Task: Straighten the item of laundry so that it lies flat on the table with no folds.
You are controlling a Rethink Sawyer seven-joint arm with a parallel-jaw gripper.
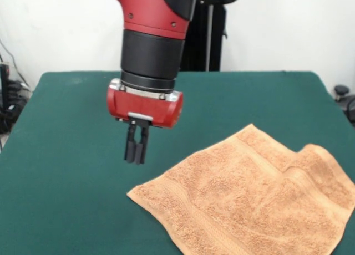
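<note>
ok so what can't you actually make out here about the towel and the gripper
- Towel, front view: its near corner and right side run past the bottom and right picture edges, so its full outline is unknown.
- Raised wrinkle near the towel's right corner: the far slope behind it is hidden by the cloth itself.
- No label shows on the towel.
- Gripper: its fingers sit close together, empty, apart from the towel; its height above the table cannot be judged.

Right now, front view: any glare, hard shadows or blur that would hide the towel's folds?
Front view: even, soft light, no glare on the table; only faint shadow under the towel edges, and a soft one along the raised fold near its right corner. Towel texture reads clearly; the gripper is sharp, fingers together. The towel's lower and right edges are cut off by the frame.
</note>
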